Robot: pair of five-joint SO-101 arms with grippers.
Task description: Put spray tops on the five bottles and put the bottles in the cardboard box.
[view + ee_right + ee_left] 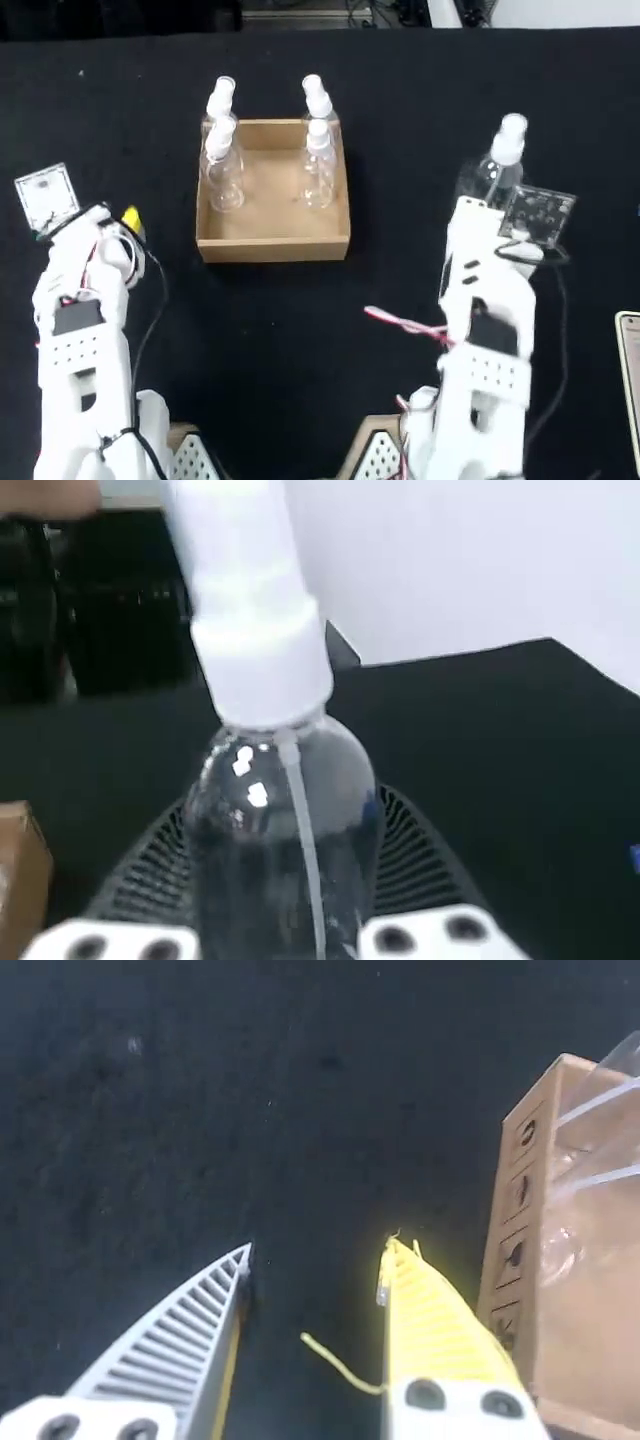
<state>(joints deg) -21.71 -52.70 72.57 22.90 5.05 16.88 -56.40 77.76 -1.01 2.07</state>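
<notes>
The cardboard box (272,243) sits at upper centre of the high view on the black tabletop (400,120). Four bottles (222,175) stand upright inside it, one near each corner, all with white spray tops on. The fifth bottle (497,168), its spray top (255,630) also fitted, is held up in the air at the right of the frame, well apart from the box, and the right fingers (415,865) pinch its clear body from both sides. At lower left, the left fingers (430,1320) are spread apart over bare tabletop just beside the box's left wall, holding nothing.
</notes>
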